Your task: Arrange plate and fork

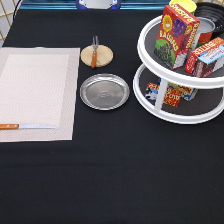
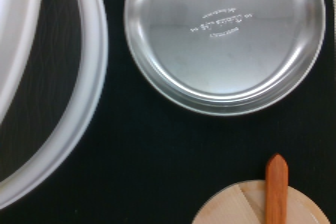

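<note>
The silver plate [image 1: 104,91] lies on the black tablecloth in the middle of the exterior view, just right of the placemat. It is empty. The fork [image 1: 94,52] rests on a round wooden coaster disc [image 1: 97,55] just above the plate, wooden handle toward the plate, tines pointing to the exterior view's top. The wrist view shows the plate [image 2: 225,50] from close by, with the fork's handle tip [image 2: 277,187] and the disc's edge [image 2: 240,207]. The gripper does not show in the exterior view.
A pale placemat [image 1: 35,92] lies at the exterior view's left with a wooden-handled knife [image 1: 27,126] near its lower edge. A white two-tier turntable [image 1: 182,82] with boxes and a can stands at the right; its rim [image 2: 67,100] shows in the wrist view.
</note>
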Motion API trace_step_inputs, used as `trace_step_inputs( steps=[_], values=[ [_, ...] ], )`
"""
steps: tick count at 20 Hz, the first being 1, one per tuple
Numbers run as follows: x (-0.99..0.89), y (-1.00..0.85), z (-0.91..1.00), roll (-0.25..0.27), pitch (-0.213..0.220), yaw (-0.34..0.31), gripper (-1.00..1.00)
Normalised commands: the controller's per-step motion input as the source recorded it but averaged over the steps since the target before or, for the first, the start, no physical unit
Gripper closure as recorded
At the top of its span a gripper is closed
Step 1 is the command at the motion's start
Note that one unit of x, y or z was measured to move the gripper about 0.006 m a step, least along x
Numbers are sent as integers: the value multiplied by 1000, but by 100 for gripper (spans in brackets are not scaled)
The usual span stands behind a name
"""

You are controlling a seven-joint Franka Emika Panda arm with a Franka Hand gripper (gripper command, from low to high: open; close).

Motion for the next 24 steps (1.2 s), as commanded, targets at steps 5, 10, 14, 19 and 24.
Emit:
trace_step_inputs(
  steps=[5, 10, 14, 19, 24],
  values=[
    [47, -3, 0, 1, 3, 0, -100],
    [434, -54, 42, 5, 32, -11, -100],
    [887, -233, 131, 40, 78, 0, -100],
    [949, -367, 59, 58, 63, 0, -100],
    [909, -325, -3, 47, 28, 29, -100]
  ],
)
